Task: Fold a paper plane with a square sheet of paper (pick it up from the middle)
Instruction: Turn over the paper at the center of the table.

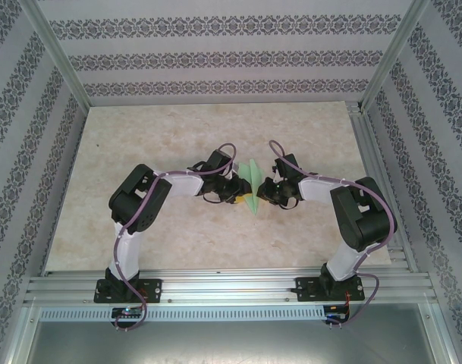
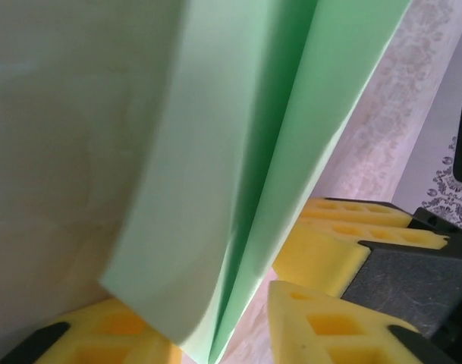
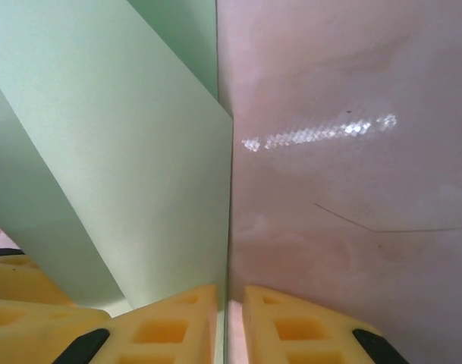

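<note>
Now my right jaws pinch the paper plane (image 1: 252, 183) at centre frame — my left jaws stand apart around it.

Banded wallpaper walls (image 1: 215, 45) (grey floral) surround a beige marbled table (image 1: 139, 152).

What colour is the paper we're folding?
Plain light green folded paper; the right wrist view shows it best.

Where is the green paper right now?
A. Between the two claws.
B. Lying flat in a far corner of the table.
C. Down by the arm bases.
A: the green paper sits with the left claw at one side of it and the right claw at the other.
</note>
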You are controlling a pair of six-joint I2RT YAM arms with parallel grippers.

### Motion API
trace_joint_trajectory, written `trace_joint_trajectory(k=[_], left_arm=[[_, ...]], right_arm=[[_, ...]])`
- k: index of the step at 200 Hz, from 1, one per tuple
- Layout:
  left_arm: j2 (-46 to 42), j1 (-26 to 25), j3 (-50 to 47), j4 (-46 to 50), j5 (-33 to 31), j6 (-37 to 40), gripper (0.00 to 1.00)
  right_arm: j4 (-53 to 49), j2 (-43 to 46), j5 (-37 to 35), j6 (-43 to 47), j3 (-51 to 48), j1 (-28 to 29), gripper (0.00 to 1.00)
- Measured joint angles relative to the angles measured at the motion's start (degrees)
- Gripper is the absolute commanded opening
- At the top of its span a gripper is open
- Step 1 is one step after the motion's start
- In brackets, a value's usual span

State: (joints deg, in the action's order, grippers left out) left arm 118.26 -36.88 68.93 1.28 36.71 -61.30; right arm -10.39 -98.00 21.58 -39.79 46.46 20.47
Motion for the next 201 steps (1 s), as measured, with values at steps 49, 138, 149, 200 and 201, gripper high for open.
trace_joint_trajectory(k=[49, 138, 149, 200, 201], left_arm=[[0.3, -0.4, 0.2, -1.0, 0.5, -0.5, 0.13], [-5.1, -0.4, 8.6, 22.1, -13.3, 15.3, 0.0], [-7.3, -0.4, 9.3, 26.4, -17.2, 18.1, 0.0], [-13.6, -1.6, 10.5, 41.9, -36.4, 28.1, 0.02], [-13.6, -1.7, 10.5, 42.1, -36.8, 28.2, 0.02]], right_arm=[[2.4, 0.4, 1.6, -1.3, -1.5, -0.8, 0.19], [7.5, 6.9, 5.6, -5.4, -3.7, -1.8, 0.32], [7.4, 9.1, 5.5, -5.5, -3.8, -1.8, 0.32], [3.4, 18.3, 2.8, -4.8, -4.8, -3.2, 0.35], [3.3, 18.5, 2.6, -4.8, -4.9, -3.3, 0.35]])
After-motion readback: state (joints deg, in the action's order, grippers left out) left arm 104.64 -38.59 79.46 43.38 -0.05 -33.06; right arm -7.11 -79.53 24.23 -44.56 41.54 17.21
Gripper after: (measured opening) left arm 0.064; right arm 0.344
